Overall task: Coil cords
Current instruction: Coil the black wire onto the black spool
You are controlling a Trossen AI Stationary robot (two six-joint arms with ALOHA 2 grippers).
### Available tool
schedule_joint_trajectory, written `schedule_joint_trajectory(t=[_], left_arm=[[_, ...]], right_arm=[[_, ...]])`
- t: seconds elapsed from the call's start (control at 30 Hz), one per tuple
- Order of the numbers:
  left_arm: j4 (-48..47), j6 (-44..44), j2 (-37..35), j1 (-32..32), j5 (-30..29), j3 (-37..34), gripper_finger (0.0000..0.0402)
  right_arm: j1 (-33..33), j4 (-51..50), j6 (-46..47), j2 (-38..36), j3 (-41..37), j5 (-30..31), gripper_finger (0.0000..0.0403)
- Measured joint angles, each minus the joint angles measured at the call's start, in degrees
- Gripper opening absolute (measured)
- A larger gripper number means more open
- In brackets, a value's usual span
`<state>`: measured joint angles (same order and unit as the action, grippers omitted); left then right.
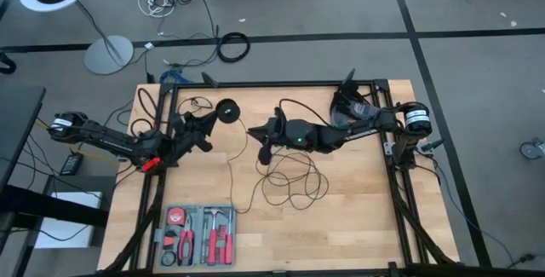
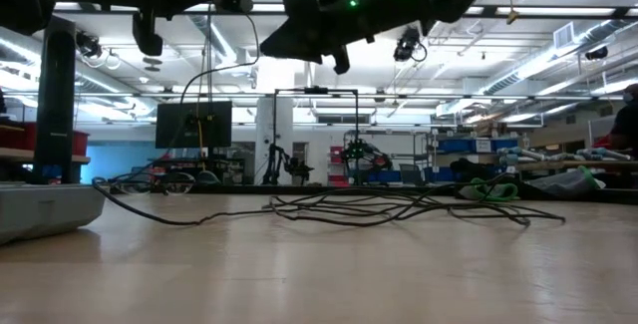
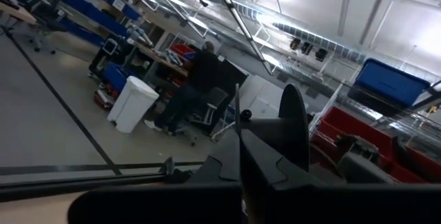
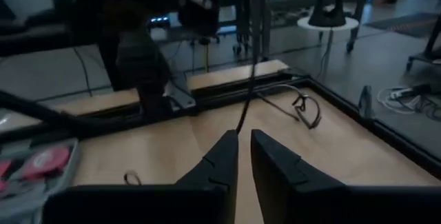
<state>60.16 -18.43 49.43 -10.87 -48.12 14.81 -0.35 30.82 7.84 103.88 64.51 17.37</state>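
Observation:
The thin black cord lies in loose loops (image 1: 294,183) on the wooden table, below my right arm; in the low view the loops (image 2: 399,207) rest flat on the tabletop. Its round black puck (image 1: 228,111) is held up at the tip of my left gripper (image 1: 213,122), which is shut. One strand hangs from there to the table (image 2: 211,65). My right gripper (image 4: 244,148) is raised over the table's middle, just right of the puck, with its fingers nearly shut beside a strand of the cord. My left gripper holds the cord's puck end, lifted clear of the table. Its shut fingers (image 3: 241,165) hide the contact, so whether they are on the puck's edge (image 3: 293,124) or on the cord beside it does not show. The cord hangs slack below. My right gripper has a single strand of the cord (image 4: 242,122) just beside its two fingertips, not pinched, well above the table. The fingers point roughly level toward the table's left side. From them the strand runs nearly straight on toward my left gripper.
An open tool case (image 1: 200,234) with red-handled tools lies at the near edge, left of centre. A black frame rail (image 1: 272,83) runs around the table. A small wire loop (image 1: 200,102) lies at the far left, and bare wood (image 1: 358,217) lies to the near right.

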Motion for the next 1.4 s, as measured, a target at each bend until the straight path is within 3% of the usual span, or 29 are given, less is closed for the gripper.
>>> schedule_joint_trajectory(t=[0.7, 0.97, 1.1, 1.2, 1.4], left_arm=[[-1.3, 6.1, 0.1, 0.0, 0.2, 0.0, 0.0000], [-1.9, 6.5, 0.1, 0.0, 0.4, 0.0, 0.0000], [-1.9, 9.9, 0.1, 0.0, 2.3, 0.0, 0.0000], [-2.0, 10.7, 0.1, 0.0, 2.7, 0.0, 0.0000], [-3.9, 10.9, 0.1, 0.0, 4.0, 0.0, 0.0000]], right_arm=[[-0.8, 0.2, 5.9, 0.0, 0.2, -1.1, 0.0034], [-1.7, -3.7, 10.1, 0.0, 0.2, -4.5, 0.0073], [0.1, -7.0, 5.8, 0.9, -0.7, -4.3, 0.0092], [2.0, -2.8, 4.1, 4.6, -3.0, -2.3, 0.0095], [3.6, 23.8, 6.1, 16.7, -6.6, -2.5, 0.0086]])
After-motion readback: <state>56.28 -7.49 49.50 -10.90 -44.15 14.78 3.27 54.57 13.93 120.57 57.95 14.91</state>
